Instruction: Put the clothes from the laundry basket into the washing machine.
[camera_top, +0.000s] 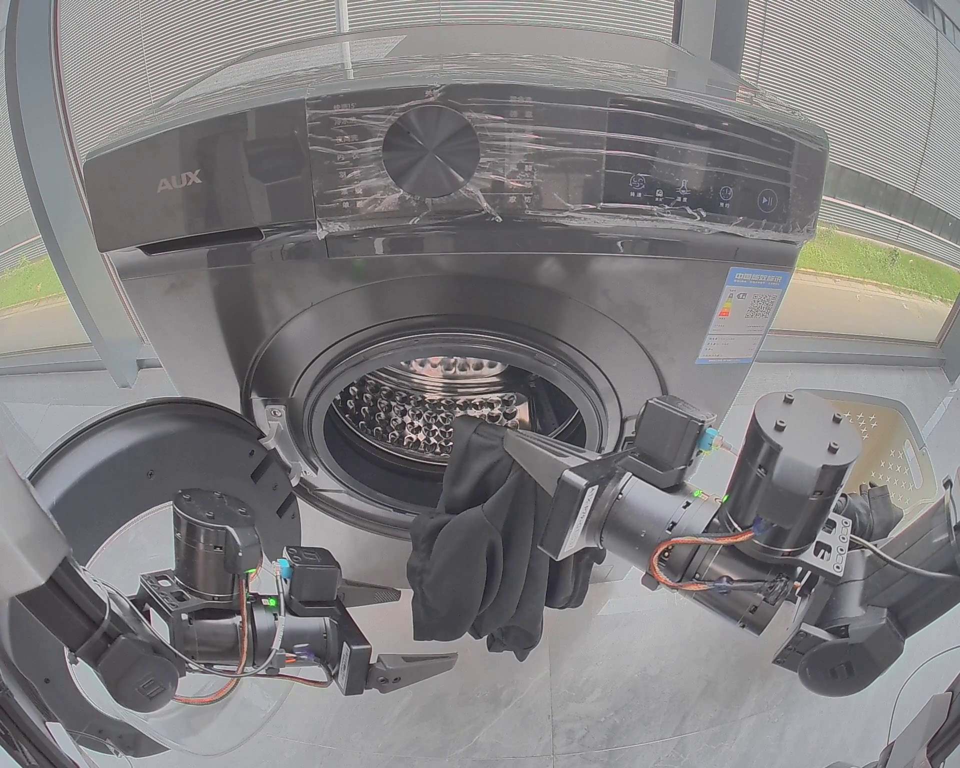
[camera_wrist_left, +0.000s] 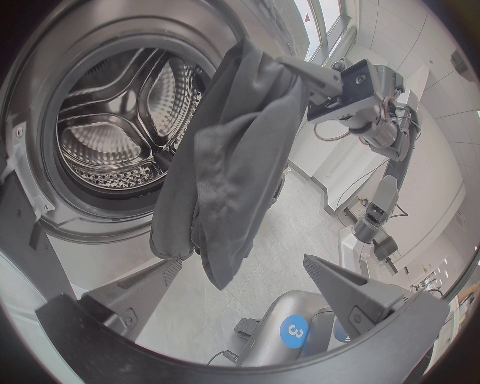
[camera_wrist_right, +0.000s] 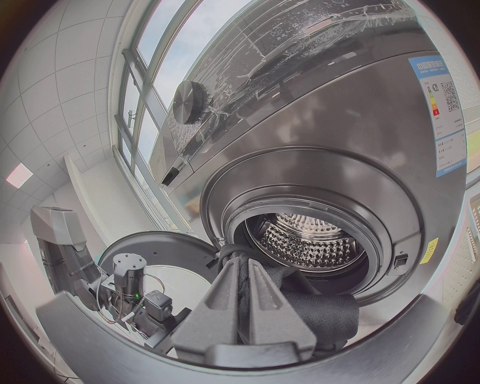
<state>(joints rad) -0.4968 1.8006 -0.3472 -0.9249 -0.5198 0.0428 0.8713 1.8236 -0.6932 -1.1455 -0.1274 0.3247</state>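
Black garment (camera_top: 478, 560) hangs clamped in your right gripper's (camera_top: 508, 438) jaws at the drum mouth's (camera_top: 430, 405) five o'clock rim (mostly drooping outside). Release too shallow and it could slide out onto the floor (camera_top: 600, 690). Left gripper's (camera_top: 428, 627) jaws stand apart, empty, at seven o'clock.

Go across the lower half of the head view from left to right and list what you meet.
Open washer door → left gripper, jaws apart → black garment hanging in front of the drum opening → laundry basket at the far right.
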